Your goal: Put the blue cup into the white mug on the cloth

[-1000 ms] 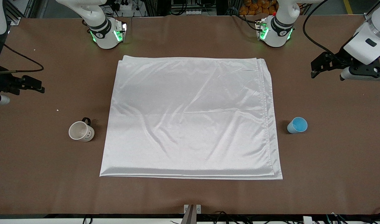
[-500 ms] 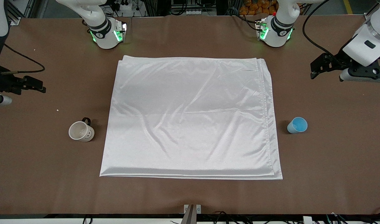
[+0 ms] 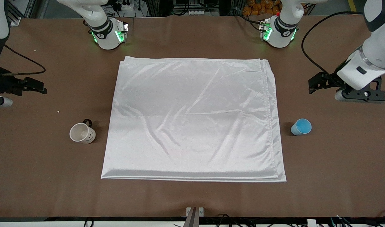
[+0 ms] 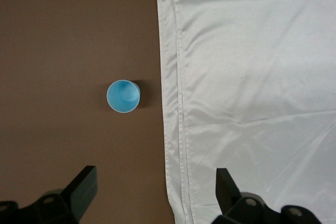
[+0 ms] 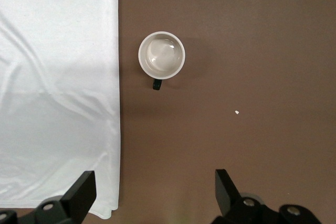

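The white cloth point(image 3: 192, 119) lies flat in the middle of the table with nothing on it. The white mug point(image 3: 82, 133) point(image 5: 161, 55) stands upright on bare table beside the cloth's edge, toward the right arm's end, its black handle turned away from the front camera. The blue cup point(image 3: 301, 127) point(image 4: 123, 96) stands upright on bare table beside the cloth, toward the left arm's end. My left gripper point(image 4: 155, 177) hangs open and empty, high over the table by the cloth's edge point(image 4: 170, 103). My right gripper point(image 5: 155, 176) waits open and empty, high over bare table near the cloth point(image 5: 58, 77).
The two arm bases point(image 3: 107, 34) point(image 3: 279, 33) stand along the table's edge farthest from the front camera. A black cable point(image 3: 25, 60) trails at the right arm's end. A tiny white crumb point(image 3: 58, 111) lies on the brown table point(image 3: 192, 198) near the mug.
My left arm has swung its gripper closer to the blue cup and the cloth. The right arm has barely shifted. Cup, mug and cloth have not moved.
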Controlling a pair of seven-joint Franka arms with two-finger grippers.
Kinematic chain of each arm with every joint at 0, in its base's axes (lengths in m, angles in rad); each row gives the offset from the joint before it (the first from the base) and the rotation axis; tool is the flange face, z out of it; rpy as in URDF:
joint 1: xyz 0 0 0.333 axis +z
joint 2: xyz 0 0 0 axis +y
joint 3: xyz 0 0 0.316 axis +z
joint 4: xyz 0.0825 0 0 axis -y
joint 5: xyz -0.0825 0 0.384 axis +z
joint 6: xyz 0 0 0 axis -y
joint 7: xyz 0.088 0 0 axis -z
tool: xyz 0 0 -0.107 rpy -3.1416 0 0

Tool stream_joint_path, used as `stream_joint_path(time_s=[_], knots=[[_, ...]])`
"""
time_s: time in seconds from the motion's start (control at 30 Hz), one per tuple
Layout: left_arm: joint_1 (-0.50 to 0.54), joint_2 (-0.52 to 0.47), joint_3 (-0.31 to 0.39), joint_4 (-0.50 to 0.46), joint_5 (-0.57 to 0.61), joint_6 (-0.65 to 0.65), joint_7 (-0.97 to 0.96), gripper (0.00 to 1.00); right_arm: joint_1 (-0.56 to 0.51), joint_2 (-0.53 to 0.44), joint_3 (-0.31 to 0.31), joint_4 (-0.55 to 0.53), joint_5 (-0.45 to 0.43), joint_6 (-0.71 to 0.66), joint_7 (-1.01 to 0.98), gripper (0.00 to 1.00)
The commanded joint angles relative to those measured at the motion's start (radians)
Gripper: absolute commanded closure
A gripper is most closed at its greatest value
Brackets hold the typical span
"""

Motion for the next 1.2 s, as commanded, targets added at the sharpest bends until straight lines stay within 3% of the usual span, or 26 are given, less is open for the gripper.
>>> stream_joint_path(time_s=[0.0, 0.53, 1.17], knots=[[0.004, 0.040, 0.010, -0.041, 0.018, 0.072, 0.015, 0.00, -0.017, -0.023, 0.011, -0.028, 0.009, 0.012, 0.011, 0.00], [0.006, 0.078, 0.053, -0.253, 0.024, 0.374, 0.022, 0.02, -0.017, -0.030, 0.011, -0.059, 0.009, 0.026, 0.011, 0.00], [0.016, 0.183, 0.058, -0.315, 0.026, 0.511, 0.033, 0.06, -0.020, -0.031, 0.011, -0.111, 0.009, 0.076, 0.011, 0.00]])
